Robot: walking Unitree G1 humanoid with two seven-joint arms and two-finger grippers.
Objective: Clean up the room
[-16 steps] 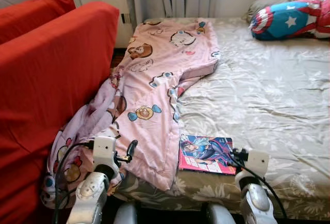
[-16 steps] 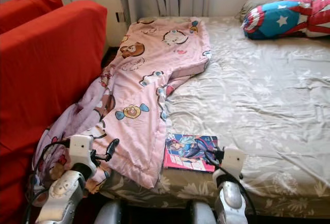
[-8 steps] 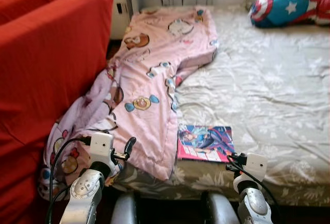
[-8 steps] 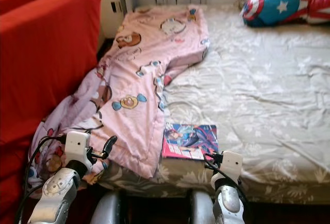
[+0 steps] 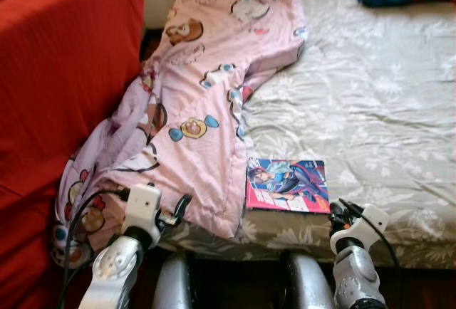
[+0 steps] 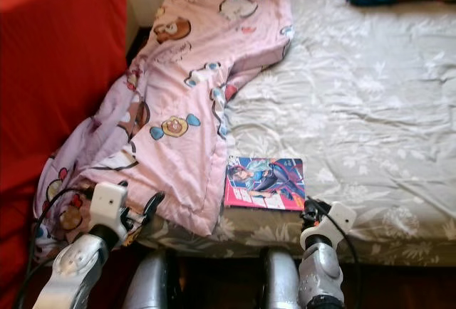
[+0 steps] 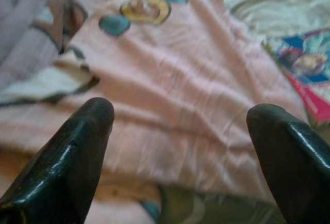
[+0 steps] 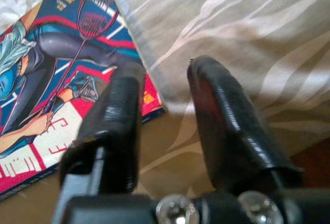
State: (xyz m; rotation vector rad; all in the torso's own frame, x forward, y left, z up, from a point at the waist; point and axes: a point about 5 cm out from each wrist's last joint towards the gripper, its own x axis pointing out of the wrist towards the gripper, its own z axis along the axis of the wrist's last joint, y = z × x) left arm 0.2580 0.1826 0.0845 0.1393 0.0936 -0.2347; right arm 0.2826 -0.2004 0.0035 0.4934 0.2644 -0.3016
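1. The comic book (image 5: 288, 185) lies flat at the near edge of the bed (image 5: 385, 102), just right of the pink blanket (image 5: 206, 110).
2. The right gripper (image 8: 165, 105), fingers a little apart and empty, hovers at the book's near right corner.
3. The left gripper (image 7: 180, 146), spread wide and empty, faces the blanket's near hem.
4. The step looks like approach; next, the right gripper needs to close on the book's edge.

A red sofa (image 5: 64, 74) stands beside the floral-sheeted bed (image 5: 385, 102).
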